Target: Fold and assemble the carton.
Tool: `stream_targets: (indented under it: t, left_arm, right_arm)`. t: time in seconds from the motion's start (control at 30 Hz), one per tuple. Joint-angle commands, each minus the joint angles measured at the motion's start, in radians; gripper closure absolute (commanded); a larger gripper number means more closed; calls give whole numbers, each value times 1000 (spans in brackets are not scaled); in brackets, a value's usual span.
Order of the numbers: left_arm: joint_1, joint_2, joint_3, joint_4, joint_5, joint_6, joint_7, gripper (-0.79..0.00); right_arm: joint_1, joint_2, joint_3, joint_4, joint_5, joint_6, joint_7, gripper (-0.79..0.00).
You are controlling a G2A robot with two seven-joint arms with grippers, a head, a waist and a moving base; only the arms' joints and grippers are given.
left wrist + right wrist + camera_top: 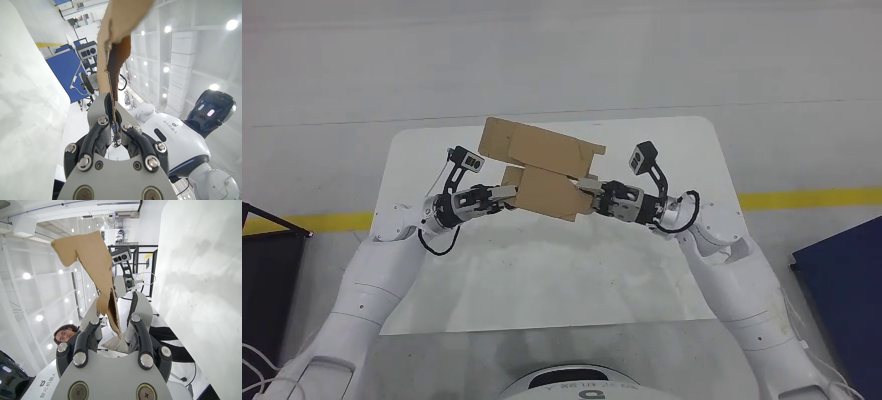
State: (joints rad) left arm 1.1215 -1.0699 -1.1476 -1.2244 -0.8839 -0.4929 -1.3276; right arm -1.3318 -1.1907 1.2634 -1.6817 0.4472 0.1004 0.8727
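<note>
From where I stand, the brown carton (542, 165) hangs in the air over the far half of the white table (542, 290), between the two arms and touching no surface. It is not yet a box: the panels lie folded over one another. A notched flap (587, 150) sticks out at the far end on the right arm's side.

The left gripper (508, 194) has the near left edge of the carton. In its wrist view, the left gripper (112, 106) is pinched tight on the corrugated edge, both fingers (101, 106) pressed against the board. Above the grip the carton (113, 28) parts into two layers. The gap between them shows only the dark inner face of the cardboard, and I cannot see any deeper into it.

The right gripper (587, 197) meets the carton's near right corner. In its wrist view, the right gripper (117, 306) stands spread, with a torn-looking corner of the carton (88, 251) hanging between its fingers. The board lies close against one finger (90, 317), while the other finger (140, 306) stands apart from it with a clear gap. The left gripper shows just behind the carton in that same view.

A yellow line (812, 197) runs across the floor beside the table.
</note>
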Motion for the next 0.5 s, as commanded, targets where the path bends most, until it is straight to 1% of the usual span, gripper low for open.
stream_targets:
  t: [0.0, 0.23, 0.33, 0.47]
  left_arm:
    - [0, 0, 0, 0, 0, 0, 0, 0]
    - [0, 0, 0, 0, 0, 0, 0, 0]
    - [0, 0, 0, 0, 0, 0, 0, 0]
    - [0, 0, 0, 0, 0, 0, 0, 0]
  right_arm:
    - [2, 1, -1, 1, -3, 3, 7, -345]
    - [8, 7, 21, 24, 2, 9, -10, -329]
    - [14, 9, 26, 32, -2, 12, -15, -332]
    - [28, 8, 3, 39, -16, 20, -15, -354]
